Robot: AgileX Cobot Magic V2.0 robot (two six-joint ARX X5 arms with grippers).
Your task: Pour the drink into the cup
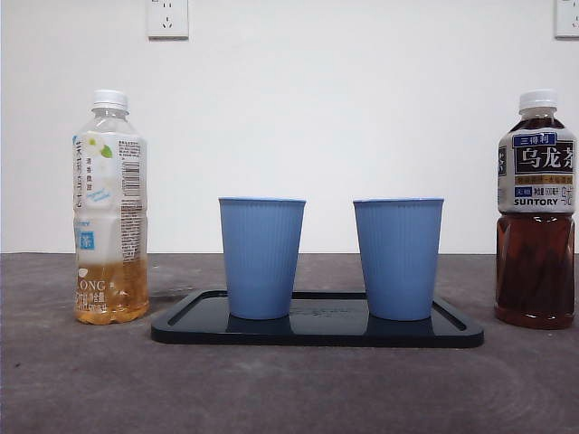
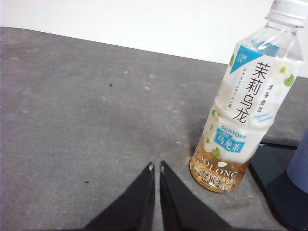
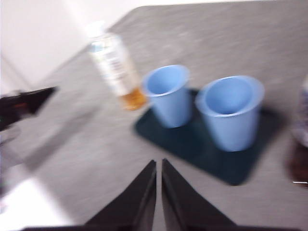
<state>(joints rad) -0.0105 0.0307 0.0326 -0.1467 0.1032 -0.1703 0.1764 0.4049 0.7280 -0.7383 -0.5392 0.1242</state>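
Two blue ribbed cups (image 1: pixel 261 257) (image 1: pixel 398 258) stand upright on a black tray (image 1: pixel 317 331). A jasmine oolong bottle (image 1: pixel 109 210) with a white label and a little amber tea stands left of the tray, capped. A dark oolong bottle (image 1: pixel 536 212), nearly full and capped, stands at the right. My left gripper (image 2: pixel 156 168) is shut and empty above the table, short of the jasmine bottle (image 2: pixel 245 106). My right gripper (image 3: pixel 159 165) is shut and empty, high above the table, looking down on both cups (image 3: pixel 168 94) (image 3: pixel 231 109); this view is blurred.
The table is a grey mat (image 1: pixel 81 380) with a white wall behind. Wall sockets (image 1: pixel 167 18) sit high on the wall. The left arm's tip (image 3: pixel 24 103) shows in the right wrist view. Neither arm shows in the front view.
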